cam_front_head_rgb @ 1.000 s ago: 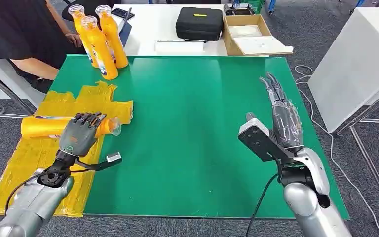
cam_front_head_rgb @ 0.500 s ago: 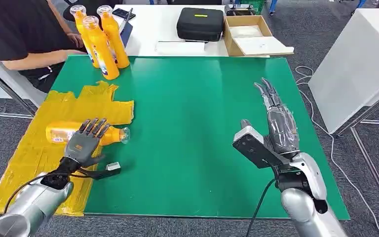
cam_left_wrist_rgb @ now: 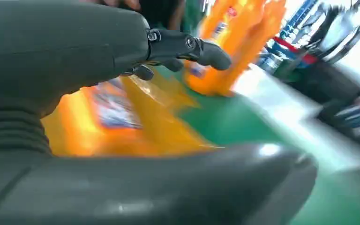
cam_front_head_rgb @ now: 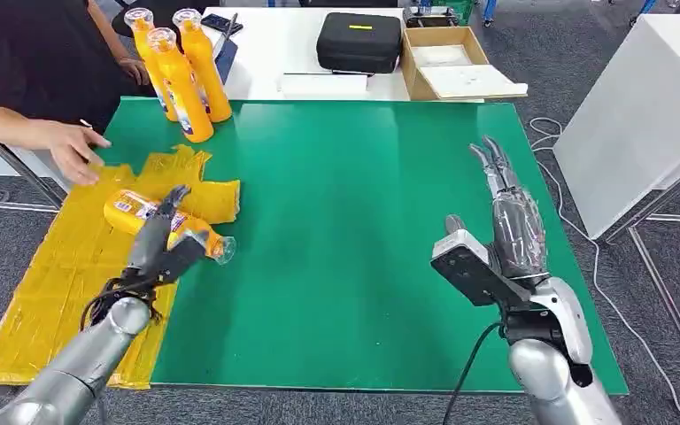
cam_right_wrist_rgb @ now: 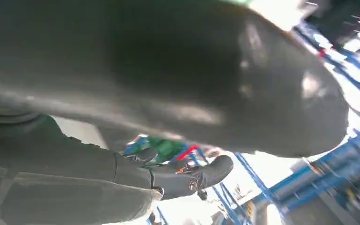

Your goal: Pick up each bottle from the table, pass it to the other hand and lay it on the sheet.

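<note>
The left hand's fingers [cam_front_head_rgb: 175,200] were open well above the lying bottle [cam_front_head_rgb: 153,219], not touching it, as the hand lifted and turned quickly away. The left hand [cam_front_head_rgb: 161,235] thus held nothing, which suits a bottle judged already delivered: it lay on its side on the yellow sheet [cam_front_head_rgb: 49,274], its capped end poking over the sheet's edge toward the green worktop [cam_front_head_rgb: 354,230]. From the fingers back, the wrist was turned edge-on and the silver left arm [cam_front_head_rgb: 88,354] ran low from the lower left corner across the sheet. In the left wrist view the thumb [cam_left_wrist_rgb: 187,47] stood apart from the palm, with the blurred orange bottle beyond.

The right hand [cam_front_head_rgb: 512,217] stood upright over the worktop's right part, fingers straight, together and empty, palm turned inward, as if kept ready for the next handover. Three standing bottles [cam_front_head_rgb: 181,75] waited at the worktop's far left corner. A person's hand [cam_front_head_rgb: 78,149] reached onto the sheet near the lying bottle, which might get in the way.
</note>
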Available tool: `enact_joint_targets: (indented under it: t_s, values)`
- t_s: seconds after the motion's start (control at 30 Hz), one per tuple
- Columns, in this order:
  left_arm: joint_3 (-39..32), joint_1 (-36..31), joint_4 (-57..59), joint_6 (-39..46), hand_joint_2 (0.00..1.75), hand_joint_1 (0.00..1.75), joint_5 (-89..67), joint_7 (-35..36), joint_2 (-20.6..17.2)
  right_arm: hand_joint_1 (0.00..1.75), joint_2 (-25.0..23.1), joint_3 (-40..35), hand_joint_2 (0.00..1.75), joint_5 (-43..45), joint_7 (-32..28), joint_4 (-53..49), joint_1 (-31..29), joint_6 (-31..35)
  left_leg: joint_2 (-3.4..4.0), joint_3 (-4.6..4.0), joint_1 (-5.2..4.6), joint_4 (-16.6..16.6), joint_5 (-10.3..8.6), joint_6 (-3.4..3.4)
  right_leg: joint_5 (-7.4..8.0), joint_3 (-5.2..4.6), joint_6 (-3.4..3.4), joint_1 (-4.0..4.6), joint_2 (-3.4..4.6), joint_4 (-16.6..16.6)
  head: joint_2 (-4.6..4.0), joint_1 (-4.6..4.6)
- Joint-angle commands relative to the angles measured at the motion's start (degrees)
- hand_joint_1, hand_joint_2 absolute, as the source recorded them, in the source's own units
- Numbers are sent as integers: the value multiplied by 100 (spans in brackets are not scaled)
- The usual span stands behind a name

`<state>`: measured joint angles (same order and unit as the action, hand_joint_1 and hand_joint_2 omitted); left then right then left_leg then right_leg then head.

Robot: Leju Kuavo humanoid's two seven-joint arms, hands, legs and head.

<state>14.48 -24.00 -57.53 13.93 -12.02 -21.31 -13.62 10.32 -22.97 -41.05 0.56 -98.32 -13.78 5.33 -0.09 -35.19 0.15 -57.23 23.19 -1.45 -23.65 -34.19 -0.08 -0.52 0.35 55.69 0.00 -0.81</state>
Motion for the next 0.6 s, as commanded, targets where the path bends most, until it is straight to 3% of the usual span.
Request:
enact_joint_targets:
  t_s: [0.03, 0.3, 0.47, 0.6]
  values:
    - [-302, 120, -2634, -543, 0, 0, 2780, -70, 169, 0, -753, -138, 0, 684, -896, 1819, -363, 603, 15, 8, 9, -1, 4, 8, 3, 10, -4, 9, 9, -5, 0, 2]
    - [239, -24, -1983, -494, 0, 0, 2981, -24, 375, 0, -1186, -179, 0, 967, -891, 1702, -387, 377, 1, 19, 3, 5, 2, 8, -2, 16, -2, 2, -1, -1, 0, 0]
    - [577, -141, -1419, -411, 0, 0, 3176, -58, 843, 0, -1516, -406, 0, 1235, -1116, 2282, -857, 455, 2, 44, 2, 2, 9, 16, -8, 42, -2, 1, -5, -1, 0, 2]
    - [681, -187, -1412, -251, 0, 0, 3127, -4, 1036, 0, -1667, -473, 0, 1359, -1187, 2433, -1027, 522, -5, 18, 3, -1, 1, 9, -2, 18, -1, 3, -9, 2, 0, 0]
